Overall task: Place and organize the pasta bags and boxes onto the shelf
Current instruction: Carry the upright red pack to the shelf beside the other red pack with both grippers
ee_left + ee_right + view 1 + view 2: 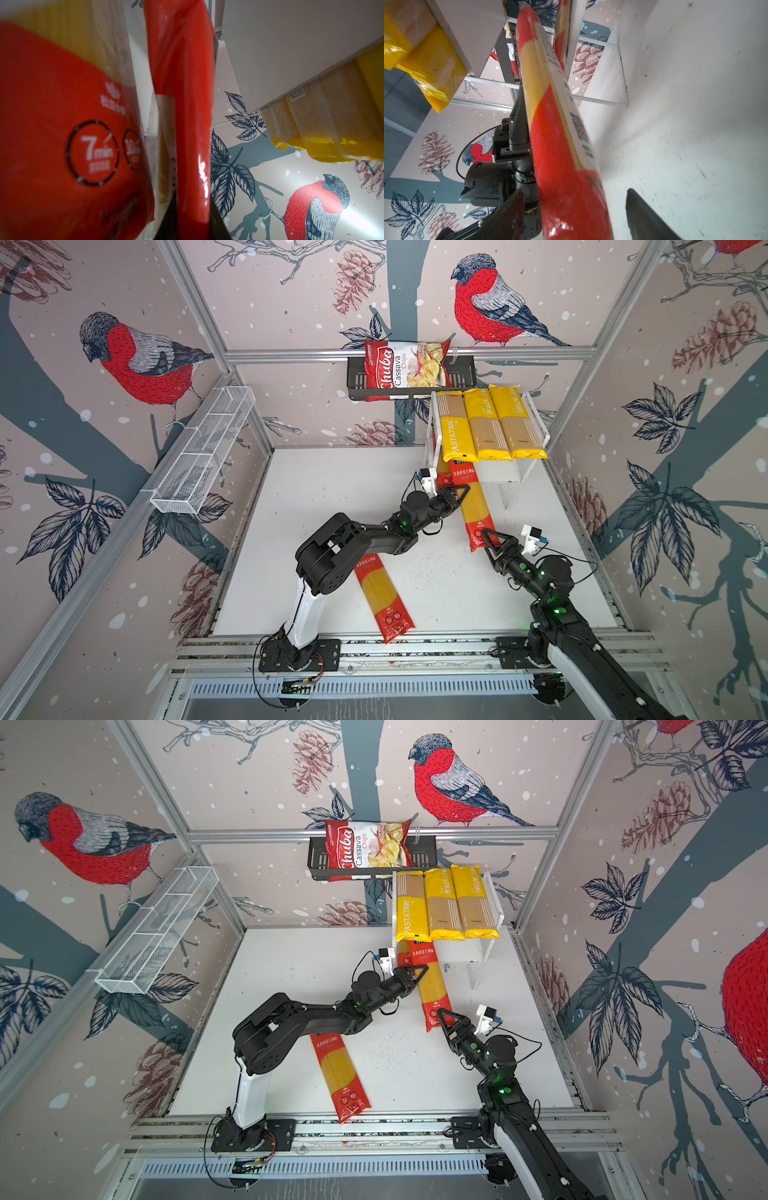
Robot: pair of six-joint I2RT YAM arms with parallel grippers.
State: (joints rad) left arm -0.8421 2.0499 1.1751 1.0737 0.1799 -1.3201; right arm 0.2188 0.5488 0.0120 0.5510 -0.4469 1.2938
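Note:
Three yellow-and-tan pasta packs (490, 423) lie side by side on the top board of the white shelf (538, 418). My left gripper (459, 493) (193, 209) is shut on a long red spaghetti pack (478, 510) (434, 990), whose far end reaches under the top board. My right gripper (489, 540) (574, 191) is open, its jaws standing apart on either side of that pack's near end (571, 166). A second red pack (444, 477) (62, 145) sits beside it on the lower tier. A third red pack (384, 597) lies flat on the table by the left arm's base.
A red-and-white chips bag (405, 366) stands in the black wall basket (357, 383) just behind the shelf. A white wire-mesh basket (203, 452) hangs on the left wall. The shelf's lower board (498, 475) shows bare at its right part.

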